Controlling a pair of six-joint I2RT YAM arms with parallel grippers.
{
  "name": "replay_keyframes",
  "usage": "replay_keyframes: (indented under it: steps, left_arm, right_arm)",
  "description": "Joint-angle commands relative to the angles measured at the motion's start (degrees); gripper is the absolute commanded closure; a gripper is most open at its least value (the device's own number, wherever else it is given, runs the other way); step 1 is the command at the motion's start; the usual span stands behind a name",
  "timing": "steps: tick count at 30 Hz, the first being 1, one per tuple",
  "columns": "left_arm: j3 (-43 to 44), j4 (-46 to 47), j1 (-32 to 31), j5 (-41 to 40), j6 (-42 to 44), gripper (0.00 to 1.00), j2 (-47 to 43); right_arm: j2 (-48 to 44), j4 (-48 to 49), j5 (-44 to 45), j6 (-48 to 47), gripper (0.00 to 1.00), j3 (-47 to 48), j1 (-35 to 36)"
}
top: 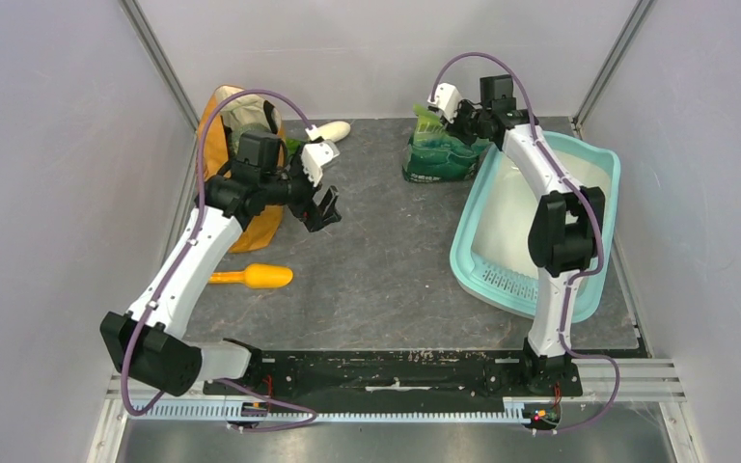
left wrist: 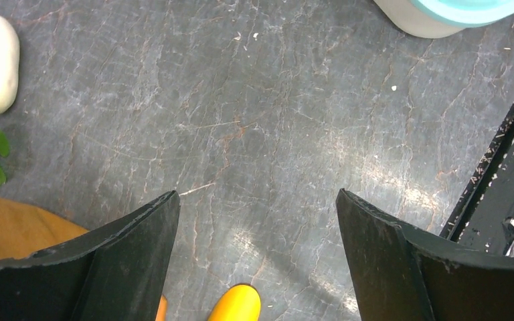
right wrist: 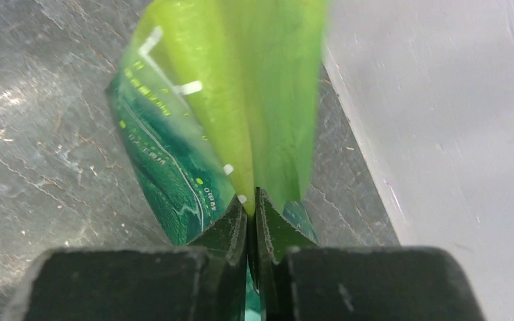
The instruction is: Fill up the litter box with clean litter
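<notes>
The pale-turquoise litter box (top: pixel 593 154) lies at the right of the table, its whitish floor bare and its slotted grille (top: pixel 507 283) toward the near end. No litter shows in any view. A green printed plastic bag (top: pixel 441 154) stands just left of the box's far corner. My right gripper (top: pixel 453 116) is shut on the bag's light-green top edge (right wrist: pixel 268 100), seen pinched between the jaws in the right wrist view. My left gripper (top: pixel 323 207) is open and empty above the bare table left of centre; its fingers (left wrist: pixel 130 261) frame the mat.
An orange scoop (top: pixel 256 277) lies near the left arm; its tip shows in the left wrist view (left wrist: pixel 237 304). An orange-tan cloth bag (top: pixel 227 125) sits at the back left. A white oblong toy (top: pixel 333 130) with green leaves lies behind. Walls close in at the back, left and right.
</notes>
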Motion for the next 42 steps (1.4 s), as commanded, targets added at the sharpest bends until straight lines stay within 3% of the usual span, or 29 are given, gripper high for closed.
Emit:
replay_keyframes:
  steps: [1, 5, 13, 18, 26, 31, 35, 37, 38, 40, 42]
  left_arm:
    - [-0.61, 3.11, 0.29, -3.39, -4.99, 0.07, -2.49]
    - [0.66, 5.35, 2.85, -5.73, -10.38, 0.07, -2.09]
    - [5.42, 12.74, 17.27, 7.64, -26.07, 0.07, 1.31]
    - [10.35, 8.97, 18.19, 9.73, -22.49, 0.08, 4.44]
    - [8.98, 5.74, 18.10, 14.55, -21.62, 0.08, 4.73]
    - [5.30, 5.40, 18.11, 15.29, -19.76, 0.08, 2.98]
    - [2.92, 6.91, 18.23, 16.06, -20.02, 0.08, 1.58]
    - [2.71, 6.92, 18.15, 16.50, -19.71, 0.08, 1.40]
    - [2.60, 6.93, 18.19, 16.52, -19.67, 0.08, 1.38]
    - [2.50, 6.80, 18.17, 16.97, -19.34, 0.08, 1.61]
    - [2.31, 6.58, 18.10, 18.27, -18.98, 0.08, 1.59]
  right_arm:
    - [0.60, 2.94, -3.03, -1.69, 0.93, 4.73, 2.91]
    - [1.64, 1.34, -3.52, -0.40, 1.00, 8.16, 5.04]
    - [-1.17, -7.32, -4.74, -0.03, 1.00, 10.14, 12.27]
    - [-5.15, -11.47, -1.31, 6.14, 1.00, 6.59, 17.74]
    - [-10.80, -19.07, 4.79, 17.67, 1.00, 4.02, 25.85]
    - [-13.38, -20.10, 3.51, 24.19, 1.00, 1.51, 27.82]
    - [-16.58, -17.63, 1.07, 24.23, 1.00, -3.86, 27.77]
    - [-18.15, -17.15, -0.18, 24.64, 0.80, -5.53, 27.81]
    - [-18.99, -17.16, -1.05, 25.07, 0.63, -6.12, 27.80]
    - [-20.49, -17.17, -1.87, 26.00, 0.39, -6.95, 27.89]
    - [-21.91, -17.17, -1.96, 26.80, 0.21, -7.67, 27.91]
